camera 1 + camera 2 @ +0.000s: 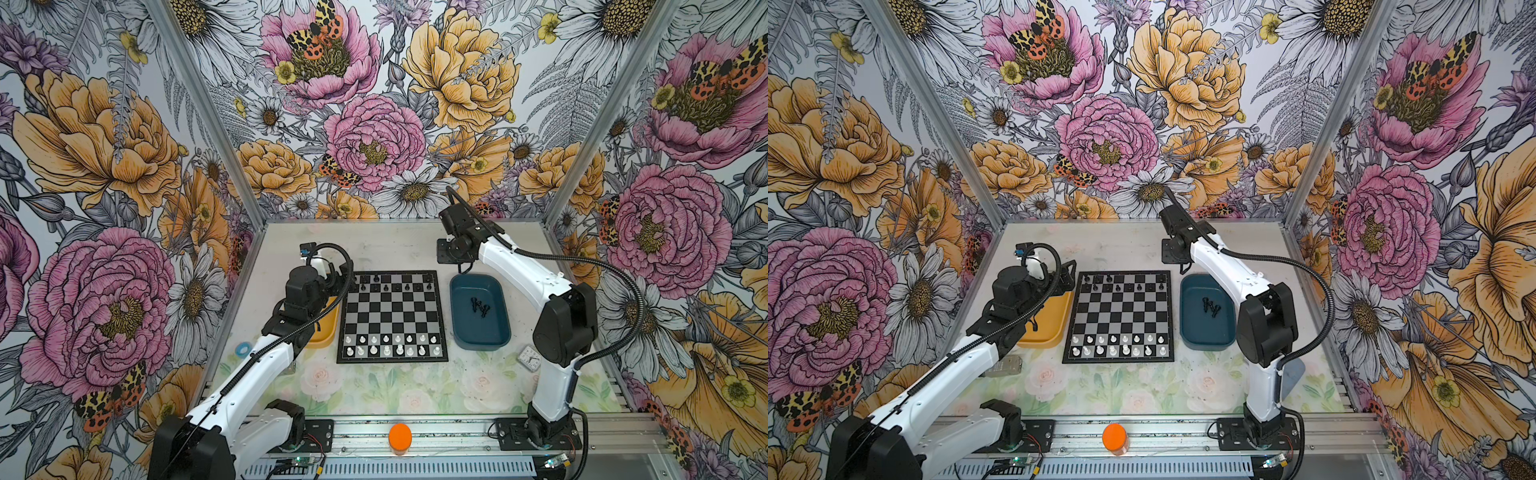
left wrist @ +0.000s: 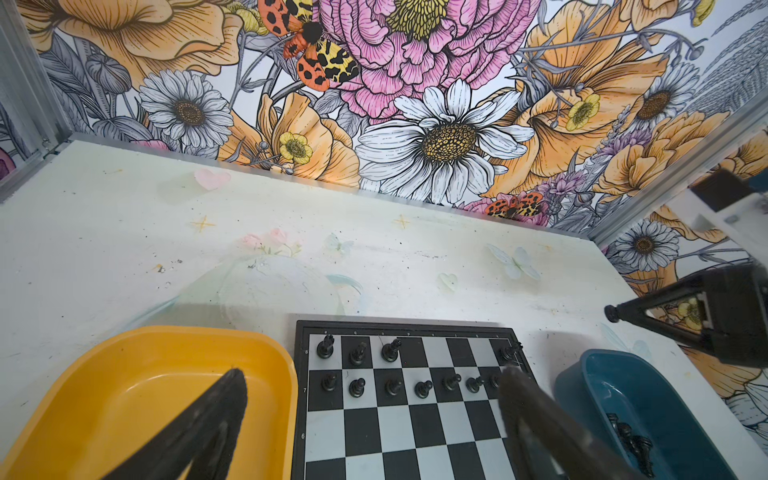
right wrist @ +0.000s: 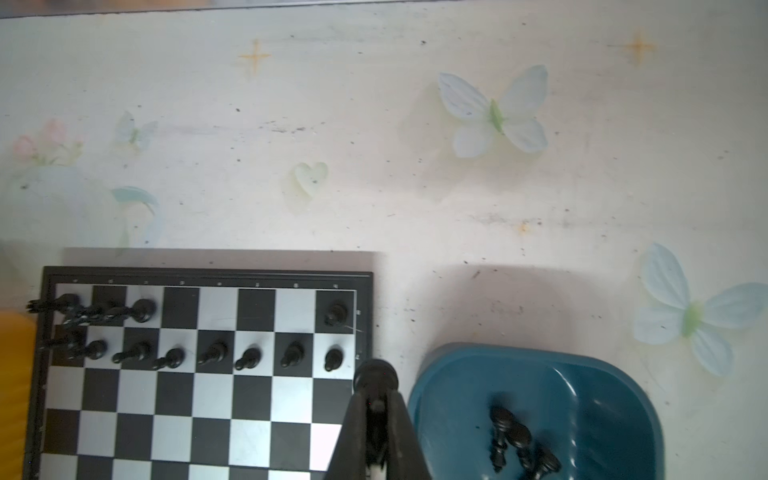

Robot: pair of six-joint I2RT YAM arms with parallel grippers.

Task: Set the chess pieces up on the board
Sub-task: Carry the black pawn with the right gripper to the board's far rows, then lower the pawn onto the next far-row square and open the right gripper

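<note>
The board [image 1: 392, 320] [image 1: 1119, 320] lies mid-table. Black chess pieces [image 1: 386, 286] [image 2: 423, 388] stand on its two far rows: several pawns, three taller figures at the left end and one [image 3: 336, 312] in the right corner. My left gripper [image 1: 345, 276] [image 2: 372, 372] hangs open over the board's far-left corner, with nothing between its fingers [image 2: 224, 415]. My right gripper [image 1: 459, 266] [image 3: 376, 395] is shut on a black chess piece [image 3: 376, 374], held above the gap between board and blue tray [image 1: 478, 332]. A few more black pieces [image 1: 480, 307] [image 3: 515, 440] lie in that tray.
White chessmen [image 1: 392, 345] fill the board's two near rows. An empty yellow tray [image 1: 324, 332] [image 2: 145, 395] sits left of the board, partly under my left arm. A small clock [image 1: 530, 357], a blue ring [image 1: 243, 349] and an orange cylinder [image 1: 400, 436] lie nearer the front.
</note>
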